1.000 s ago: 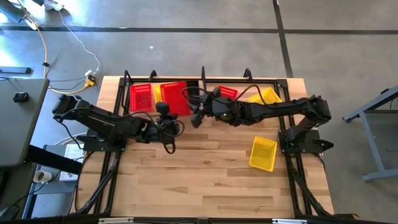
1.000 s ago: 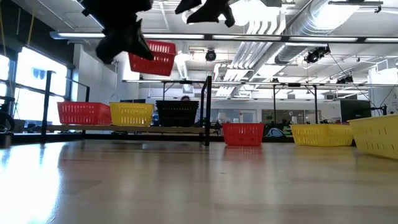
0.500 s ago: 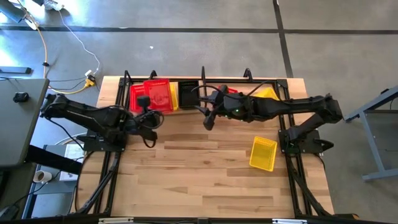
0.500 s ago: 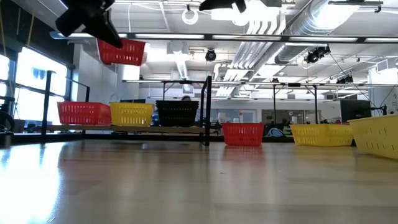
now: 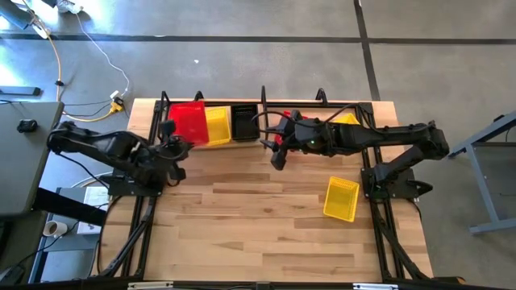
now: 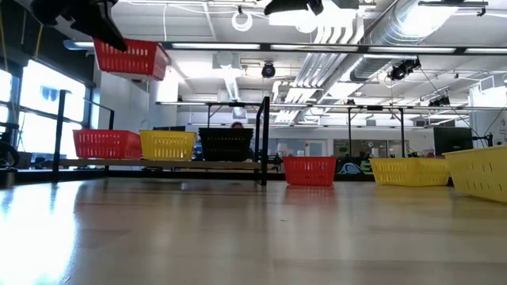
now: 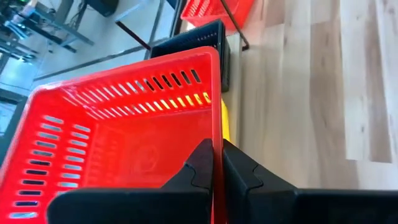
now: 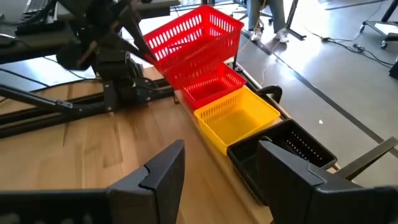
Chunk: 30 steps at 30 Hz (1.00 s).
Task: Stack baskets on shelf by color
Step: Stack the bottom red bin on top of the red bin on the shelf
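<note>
My left gripper (image 5: pixel 172 137) is shut on a red basket (image 5: pixel 187 121) and holds it in the air over the shelf's (image 6: pixel 158 164) left end. A second red basket (image 6: pixel 107 144), a yellow one (image 6: pixel 168 145) and a black one (image 6: pixel 226 144) stand in a row on the shelf board left of the divider. Right of it stand another red basket (image 6: pixel 309 170) and a yellow one (image 6: pixel 408 170). My right gripper (image 5: pixel 278 158) hovers open in front of the divider, touching nothing. My left gripper pinches the rim of one side wall (image 7: pixel 216 134) of the red basket, with one finger (image 7: pixel 199 167) inside and the other (image 7: pixel 239 169) outside. The fingers come slanting down from the table's near-left side. The basket (image 6: pixel 131 57) is lifted clear and slightly tilted, above the red basket on the shelf.
A yellow basket (image 5: pixel 340 198) lies on the tabletop near the right arm's base. The shelf's black tube frame (image 5: pixel 263 98) runs along the table's far edge. The near half of the slatted tabletop (image 5: pixel 258 234) is bare wood.
My left gripper has carried the red basket toward the table's left and far edge, from above the shelf's middle to above its left end, staying high. My right gripper has drifted a little toward the table's right.
</note>
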Each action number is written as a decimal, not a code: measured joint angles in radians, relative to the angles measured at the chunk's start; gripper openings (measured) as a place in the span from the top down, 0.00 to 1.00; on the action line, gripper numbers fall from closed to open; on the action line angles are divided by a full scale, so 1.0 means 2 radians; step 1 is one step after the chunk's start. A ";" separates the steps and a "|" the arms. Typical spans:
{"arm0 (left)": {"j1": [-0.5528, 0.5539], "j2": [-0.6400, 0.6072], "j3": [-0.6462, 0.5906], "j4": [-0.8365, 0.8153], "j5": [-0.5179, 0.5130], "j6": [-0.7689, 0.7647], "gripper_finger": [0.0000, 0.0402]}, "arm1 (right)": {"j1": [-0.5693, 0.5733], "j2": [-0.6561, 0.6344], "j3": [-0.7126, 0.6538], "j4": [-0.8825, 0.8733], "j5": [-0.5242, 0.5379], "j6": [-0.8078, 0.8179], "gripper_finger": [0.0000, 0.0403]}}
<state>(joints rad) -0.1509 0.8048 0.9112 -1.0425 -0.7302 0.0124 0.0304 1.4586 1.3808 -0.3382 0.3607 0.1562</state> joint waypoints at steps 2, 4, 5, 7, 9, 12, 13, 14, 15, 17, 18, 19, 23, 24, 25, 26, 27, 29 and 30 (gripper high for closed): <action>0.000 -0.016 0.000 -0.009 0.007 -0.002 1.00 | 0.002 0.000 0.000 -0.001 0.001 0.000 0.55; 0.000 -0.030 0.000 -0.016 0.014 -0.010 1.00 | 0.003 0.000 0.000 -0.002 0.000 0.000 0.55; 0.000 -0.036 0.000 -0.021 0.017 -0.014 1.00 | 0.004 0.000 0.000 -0.002 -0.001 0.000 0.55; 0.000 -0.050 0.000 -0.034 0.022 -0.023 1.00 | 0.005 0.000 0.000 -0.004 -0.002 0.000 0.55; 0.000 -0.060 0.000 -0.038 0.022 -0.029 1.00 | 0.005 0.000 0.000 -0.004 -0.003 0.000 0.55; 0.000 -0.072 0.000 -0.041 0.022 -0.028 1.00 | 0.005 0.000 0.000 -0.005 -0.003 0.000 0.55; 0.000 -0.074 0.000 -0.043 0.022 -0.027 1.00 | 0.005 0.000 0.000 -0.005 -0.003 0.000 0.55; 0.000 -0.076 0.000 -0.046 0.022 -0.026 1.00 | 0.005 0.000 0.000 -0.005 -0.003 0.000 0.55; 0.000 -0.078 0.000 -0.050 0.022 -0.026 1.00 | 0.005 0.000 0.000 -0.005 -0.003 0.000 0.55; 0.000 -0.080 0.000 -0.056 0.022 -0.027 1.00 | 0.005 0.000 0.000 -0.005 -0.003 0.001 0.55; 0.000 -0.080 0.000 -0.060 0.022 -0.027 1.00 | 0.005 0.000 0.000 -0.005 -0.003 0.001 0.55; 0.000 -0.080 0.000 -0.061 0.022 -0.027 1.00 | 0.005 0.000 0.000 -0.005 -0.003 0.001 0.55; 0.000 -0.080 -0.001 -0.060 0.023 -0.017 1.00 | 0.005 0.000 0.000 -0.005 -0.003 0.001 0.55; 0.000 -0.080 -0.004 -0.057 0.021 -0.014 1.00 | 0.005 0.000 0.000 -0.005 -0.003 0.002 0.55; 0.000 -0.082 -0.009 -0.055 0.019 -0.013 1.00 | 0.005 0.000 0.000 -0.005 -0.003 0.002 0.55; 0.001 -0.086 -0.017 -0.055 0.018 -0.011 1.00 | 0.005 0.000 0.000 -0.005 -0.003 0.002 0.55; 0.004 -0.090 -0.027 -0.055 0.019 -0.010 1.00 | 0.005 0.000 0.000 -0.005 -0.003 0.002 0.55; 0.008 -0.098 -0.043 -0.055 0.021 -0.013 1.00 | 0.006 0.000 0.000 -0.005 -0.003 0.002 0.55; 0.010 -0.104 -0.048 -0.051 0.023 -0.013 1.00 | 0.007 0.000 0.000 -0.005 -0.003 0.002 0.55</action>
<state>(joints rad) -0.1301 0.5975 0.8145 -1.1436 -0.6833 -0.0146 0.0454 1.4586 1.3808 -0.3477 0.3553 0.1596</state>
